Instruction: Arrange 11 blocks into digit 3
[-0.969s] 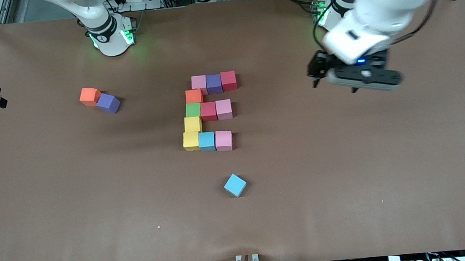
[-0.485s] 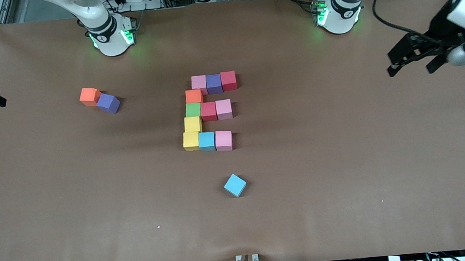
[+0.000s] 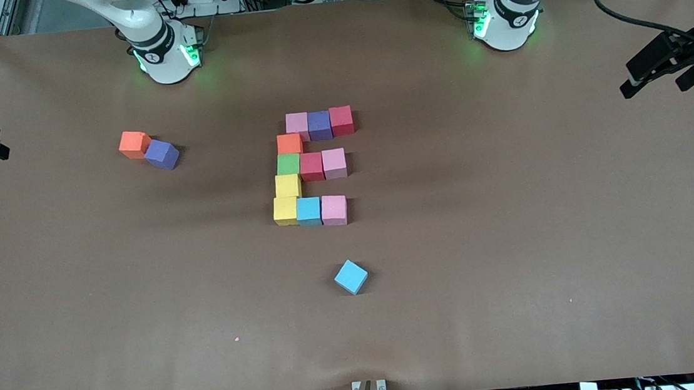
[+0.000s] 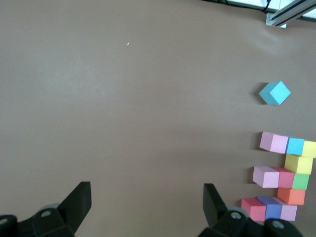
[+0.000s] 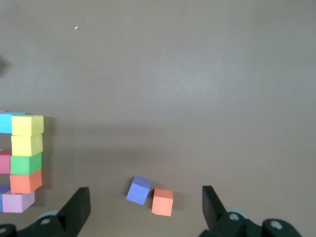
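Brown paper covers the worktop point(image 3: 514, 237), and eleven foam blocks point(image 3: 310, 168) sit packed together at its middle: pink, purple and red in the row farthest from the front camera, orange, green and two yellow down the side toward the right arm, red and pink in the middle bar, sky blue and pink in the nearest row. A loose sky-blue block point(image 3: 351, 277) lies at six o'clock from the figure, apart from it. An orange block point(image 3: 133, 144) and a purple block point(image 3: 162, 154) touch each other at about ten o'clock, well apart from the figure.

The left hand point(image 3: 663, 70) waits over the left arm's end of the worktop, at three o'clock from the figure and far from it, fingers spread and empty. The right hand point(image 5: 145, 207) waits over the right arm's end, fingers point(image 5: 79, 206) likewise apart, holding nothing.
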